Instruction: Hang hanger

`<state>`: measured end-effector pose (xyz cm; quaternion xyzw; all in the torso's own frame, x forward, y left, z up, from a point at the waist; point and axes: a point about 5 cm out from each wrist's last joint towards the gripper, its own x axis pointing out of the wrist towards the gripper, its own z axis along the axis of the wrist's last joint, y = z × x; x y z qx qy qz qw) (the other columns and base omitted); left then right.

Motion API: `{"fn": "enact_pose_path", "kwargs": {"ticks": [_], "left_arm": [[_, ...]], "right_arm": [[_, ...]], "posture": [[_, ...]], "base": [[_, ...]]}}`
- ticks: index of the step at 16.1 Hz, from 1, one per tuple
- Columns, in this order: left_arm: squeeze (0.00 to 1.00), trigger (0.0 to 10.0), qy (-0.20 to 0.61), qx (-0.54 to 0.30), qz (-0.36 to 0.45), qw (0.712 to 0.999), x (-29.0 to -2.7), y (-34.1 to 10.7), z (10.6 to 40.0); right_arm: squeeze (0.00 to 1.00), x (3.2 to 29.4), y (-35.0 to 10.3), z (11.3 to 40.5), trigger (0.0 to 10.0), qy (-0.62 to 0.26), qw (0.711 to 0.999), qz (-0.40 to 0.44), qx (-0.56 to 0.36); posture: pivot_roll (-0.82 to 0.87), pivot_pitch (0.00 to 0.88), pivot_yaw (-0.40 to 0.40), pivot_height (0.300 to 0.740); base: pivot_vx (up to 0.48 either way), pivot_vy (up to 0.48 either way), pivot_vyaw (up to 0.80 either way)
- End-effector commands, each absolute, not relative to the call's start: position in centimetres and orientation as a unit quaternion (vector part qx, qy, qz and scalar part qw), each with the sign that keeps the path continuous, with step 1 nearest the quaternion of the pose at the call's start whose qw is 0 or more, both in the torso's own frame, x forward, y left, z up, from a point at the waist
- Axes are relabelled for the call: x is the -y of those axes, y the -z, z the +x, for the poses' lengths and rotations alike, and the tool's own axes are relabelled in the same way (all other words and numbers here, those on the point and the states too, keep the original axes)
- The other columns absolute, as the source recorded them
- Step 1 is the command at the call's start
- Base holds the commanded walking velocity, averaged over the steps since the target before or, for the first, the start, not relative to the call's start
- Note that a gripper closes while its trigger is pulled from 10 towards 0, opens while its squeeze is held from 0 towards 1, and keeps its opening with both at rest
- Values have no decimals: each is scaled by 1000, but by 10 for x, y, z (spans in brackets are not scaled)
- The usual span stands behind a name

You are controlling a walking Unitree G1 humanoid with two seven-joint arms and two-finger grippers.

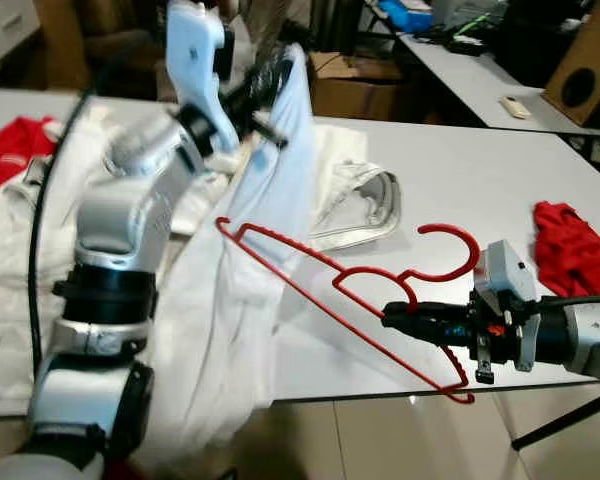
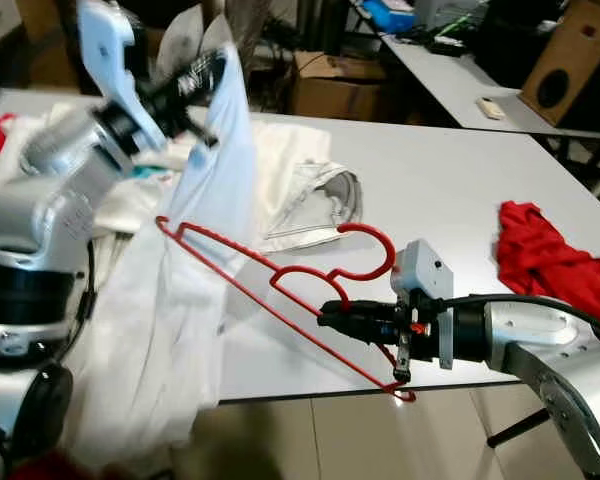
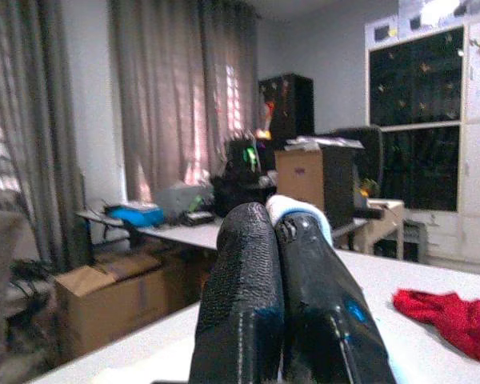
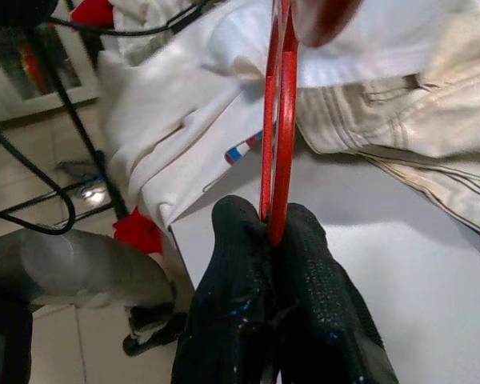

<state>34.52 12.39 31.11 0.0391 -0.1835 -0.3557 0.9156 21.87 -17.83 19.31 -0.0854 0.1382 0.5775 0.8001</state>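
Observation:
A red wire hanger [image 1: 340, 280] is held level over the white table [image 1: 460, 180], its hook [image 1: 450, 245] toward the back. My right gripper [image 1: 395, 318] is shut on its shoulder just below the hook; the right wrist view shows the red wire [image 4: 276, 120] pinched between the fingers [image 4: 240, 264]. The hanger's left tip is in front of a white garment [image 1: 280, 150]. My left gripper [image 1: 265, 85] is raised high and shut on that garment's top edge, so the cloth hangs down past the table's front edge. A bit of pale cloth [image 3: 300, 210] peeks between the left fingers [image 3: 244, 296].
A beige garment [image 1: 355, 200] lies on the table behind the hanger. Red cloth [image 1: 575, 245] sits at the right edge, more red cloth [image 1: 10, 145] at the far left beside white laundry [image 1: 20, 260]. Cardboard boxes [image 1: 355, 80] and a second table [image 1: 500, 80] stand behind.

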Motion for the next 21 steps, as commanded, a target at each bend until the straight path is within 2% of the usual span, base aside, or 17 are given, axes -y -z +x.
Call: {"fn": "enact_pose_path", "kwargs": {"ticks": [1,2,4,6,7,9,12,14,15,16,18,21], "left_arm": [[0,10000,383,211,44,898,-115,-330,339],[0,10000,391,216,41,894,-113,-333,337],[0,10000,428,230,17,874,-104,-348,331],[0,10000,457,256,-16,852,-100,-368,325],[0,10000,461,260,-24,848,-100,-371,324],[0,10000,468,278,-30,838,-100,-381,321],[0,10000,451,312,-51,834,-114,-398,322],[0,10000,377,371,-90,844,-143,-420,329],[0,10000,353,385,-96,847,-151,-425,330],[0,10000,318,403,-97,852,-164,-431,330],[0,10000,287,412,-101,859,-180,-426,327],[0,10000,286,372,-60,881,-173,-394,331]], "right_arm": [[0,177,-194,222,10000,-583,796,-89,-138],[0,177,-193,224,10000,-583,795,-91,-139],[0,178,-190,237,10000,-555,813,-113,-135],[0,183,-206,280,10000,-442,882,-148,-76],[0,184,-212,288,10000,-420,893,-150,-58],[0,182,-248,322,10000,-335,929,-150,40],[0,189,-292,353,10000,-291,925,-218,109],[0,190,-373,370,10000,-238,916,-186,263],[0,187,-382,370,10000,-242,910,-184,283],[0,182,-388,373,10000,-251,899,-194,301],[0,168,-370,381,10000,-286,889,-194,300],[0,158,-333,387,10000,-320,884,-207,270]], "posture": [[-51,0,-98,740],[-52,0,-93,740],[-53,0,-88,740],[-52,0,-90,740],[-52,0,-90,740],[-52,0,-90,740],[-63,0,-73,740],[-60,0,-84,740],[-55,0,-93,740],[-48,0,-106,740],[-41,0,-120,740],[-39,0,-127,740]], "base": [[0,0,0],[0,0,0],[0,0,0],[0,0,0],[0,0,0],[0,0,0],[0,0,0],[0,0,0],[0,0,0],[0,0,0],[0,0,0],[0,0,0]]}}
